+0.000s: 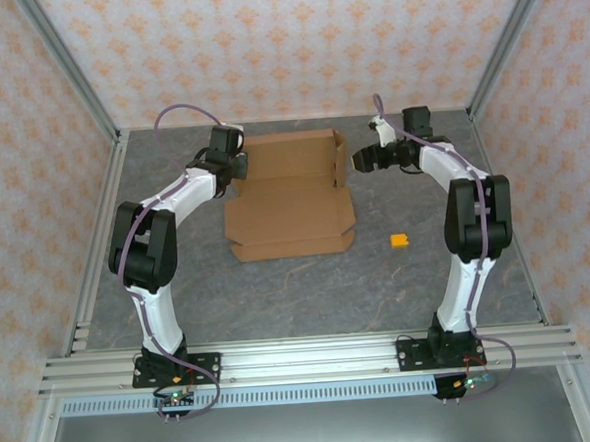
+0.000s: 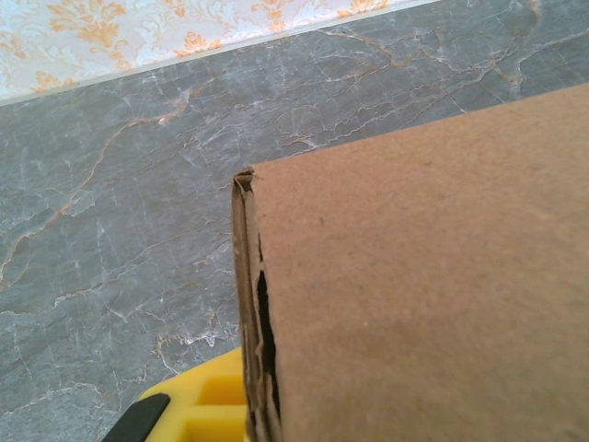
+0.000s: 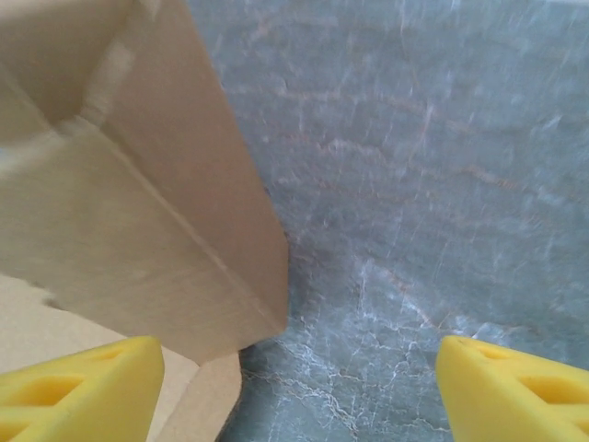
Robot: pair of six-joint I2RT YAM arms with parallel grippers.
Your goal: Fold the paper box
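The plain brown cardboard paper box sits half-formed toward twelve o'clock on the grey marbled tabletop, its nine o'clock wall pinched by the closed left gripper, seemingly to steady it, while the right gripper hovers wide apart and empty at its three o'clock wall.

Left pincer grips paper box — back wall up.

On my grey table, a small orange block sits right of centre. Patterned walls fill the upper frame; a metal rail crosses the bottom.
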